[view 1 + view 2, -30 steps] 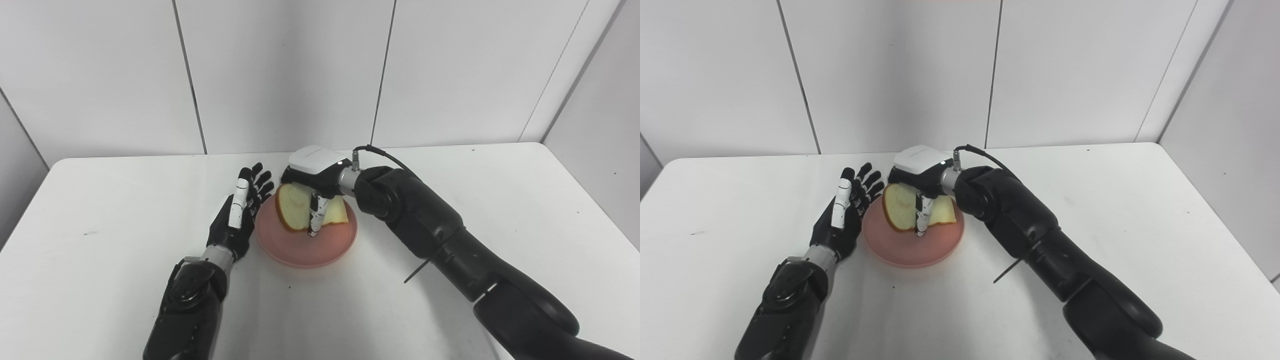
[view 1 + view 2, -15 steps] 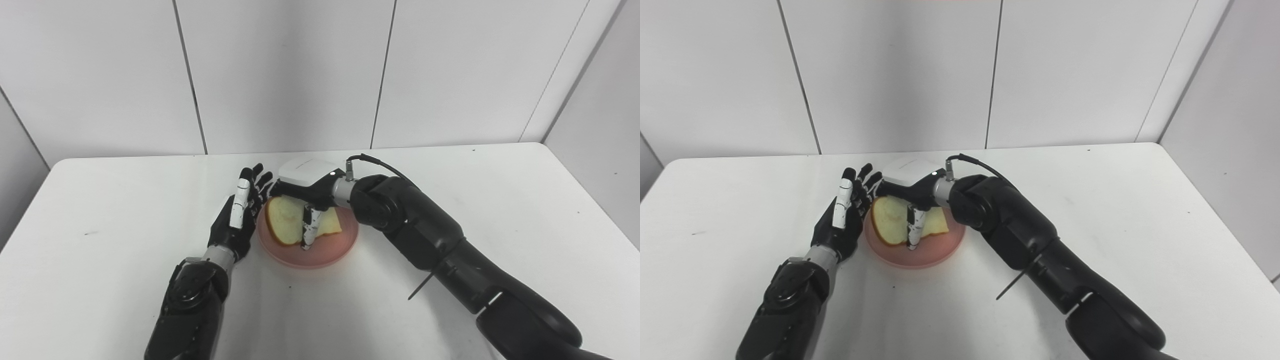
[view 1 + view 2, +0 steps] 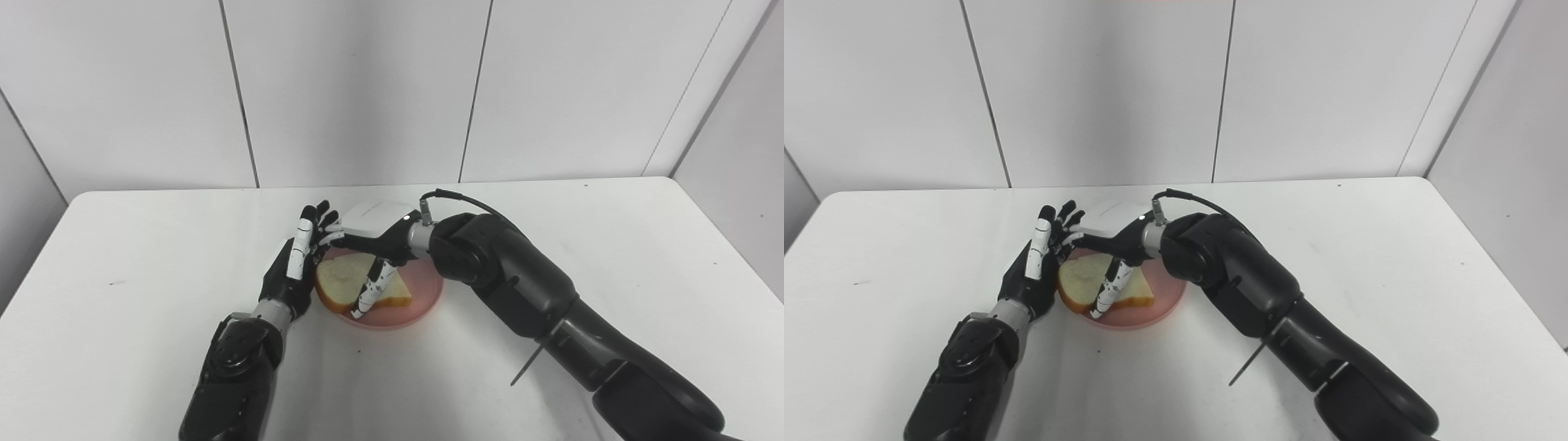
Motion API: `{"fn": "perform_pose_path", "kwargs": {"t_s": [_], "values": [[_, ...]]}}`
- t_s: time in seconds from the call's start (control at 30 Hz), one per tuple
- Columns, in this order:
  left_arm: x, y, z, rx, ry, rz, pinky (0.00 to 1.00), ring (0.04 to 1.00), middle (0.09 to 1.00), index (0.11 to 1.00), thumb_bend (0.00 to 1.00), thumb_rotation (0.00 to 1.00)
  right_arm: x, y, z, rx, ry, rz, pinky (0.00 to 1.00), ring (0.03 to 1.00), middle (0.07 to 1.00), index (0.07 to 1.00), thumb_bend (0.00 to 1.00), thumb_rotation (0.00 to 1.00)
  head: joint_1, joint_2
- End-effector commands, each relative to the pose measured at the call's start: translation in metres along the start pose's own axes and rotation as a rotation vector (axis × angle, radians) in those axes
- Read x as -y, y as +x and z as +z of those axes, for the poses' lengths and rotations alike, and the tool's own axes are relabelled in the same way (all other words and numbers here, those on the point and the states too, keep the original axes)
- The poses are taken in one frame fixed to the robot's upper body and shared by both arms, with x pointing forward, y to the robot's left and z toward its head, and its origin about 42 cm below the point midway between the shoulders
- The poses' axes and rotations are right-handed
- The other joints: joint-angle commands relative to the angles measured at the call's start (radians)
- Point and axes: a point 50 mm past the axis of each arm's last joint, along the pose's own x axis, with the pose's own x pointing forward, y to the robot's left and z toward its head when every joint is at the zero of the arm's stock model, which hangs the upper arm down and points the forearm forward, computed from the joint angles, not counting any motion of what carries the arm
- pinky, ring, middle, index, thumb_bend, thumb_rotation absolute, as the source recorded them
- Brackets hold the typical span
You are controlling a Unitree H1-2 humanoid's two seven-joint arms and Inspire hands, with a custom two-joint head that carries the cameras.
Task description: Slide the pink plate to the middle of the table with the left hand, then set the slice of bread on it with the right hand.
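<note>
- The bread slice [image 3: 349, 283] lies nearly flat on the pink plate [image 3: 422, 294], near mid-table, overhanging the plate's left rim.
- The right hand [image 3: 373, 236] hovers over it, fingers spreading; whether any contact remains, I cannot tell. Lifting away could drag the slice off.
- The left hand [image 3: 294, 269], wide and empty, stands just beside that rim; brushing it could shift the plate.

We see a smooth matt white table top [image 3: 551, 257], a matt pink plastic-looking round plate [image 3: 422, 301], a porous pale bread slice with tan crust [image 3: 343, 278], and glossy black-and-white plastic robot hands [image 3: 294, 269].
</note>
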Motion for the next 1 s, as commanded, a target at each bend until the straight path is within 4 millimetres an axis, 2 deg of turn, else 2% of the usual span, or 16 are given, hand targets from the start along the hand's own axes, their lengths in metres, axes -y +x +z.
{"fn": "perform_pose_path", "kwargs": {"t_s": [0.0, 0.13, 0.4, 0.53, 0.6, 0.73, 0.83, 0.93, 0.97], "values": [[-0.007, -0.019, -0.044, -0.184, -0.019, 0.04, 0.98, 0.978, 0.994, 0.999, 0.78, 1.0, 0.032, -0.007, -0.002, -0.025, -0.036, -0.091, 0.93, 0.999, 0.999, 0.975, 1.0, 0.63, 0.0, 0.001], [-0.007, -0.02, -0.044, -0.187, -0.029, 0.055, 0.97, 0.966, 0.969, 0.967, 0.8, 0.99, 0.032, -0.01, -0.005, -0.047, -0.052, -0.099, 0.94, 1.0, 1.0, 0.974, 1.0, 0.62, -0.001, 0.0], [-0.008, -0.021, -0.043, -0.179, -0.038, 0.053, 0.96, 0.957, 0.961, 0.967, 0.77, 1.0, 0.032, -0.012, -0.011, -0.067, -0.068, -0.089, 0.96, 1.0, 1.0, 0.995, 1.0, 0.61, -0.004, 0.0], [-0.008, -0.022, -0.043, -0.183, -0.043, 0.052, 0.96, 0.96, 0.965, 0.975, 0.78, 1.0, 0.039, -0.016, -0.012, -0.078, -0.058, -0.101, 0.97, 1.0, 1.0, 0.997, 0.99, 0.59, -0.005, -0.001], [-0.008, -0.021, -0.043, -0.183, -0.05, 0.059, 0.96, 0.96, 0.964, 0.976, 0.78, 0.98, 0.048, -0.023, -0.012, -0.081, -0.047, -0.11, 0.99, 1.0, 1.0, 0.999, 0.98, 0.6, -0.005, -0.002], [-0.009, -0.021, -0.043, -0.179, -0.041, 0.066, 0.97, 0.96, 0.967, 0.984, 0.78, 0.98, 0.067, -0.04, -0.019, -0.076, 0.043, -0.179, 0.97, 1.0, 1.0, 1.0, 0.99, 0.57, -0.007, -0.008], [-0.01, -0.022, -0.043, -0.172, -0.052, 0.064, 0.97, 0.964, 0.97, 0.989, 0.78, 0.98, 0.073, -0.055, -0.029, -0.074, 0.161, -0.234, 0.97, 1.0, 1.0, 1.0, 0.99, 0.57, -0.006, -0.015], [-0.012, -0.024, -0.042, -0.166, -0.061, 0.066, 0.99, 0.976, 0.981, 0.999, 0.77, 0.98, 0.07, -0.068, -0.043, -0.088, 0.292, -0.275, 0.94, 1.0, 1.0, 1.0, 1.0, 0.63, -0.006, -0.021], [-0.013, -0.025, -0.041, -0.164, -0.063, 0.068, 0.99, 0.977, 0.983, 1.0, 0.76, 0.99, 0.067, -0.072, -0.047, -0.094, 0.332, -0.288, 0.91, 0.993, 1.0, 1.0, 1.0, 0.69, -0.007, -0.021]]}}
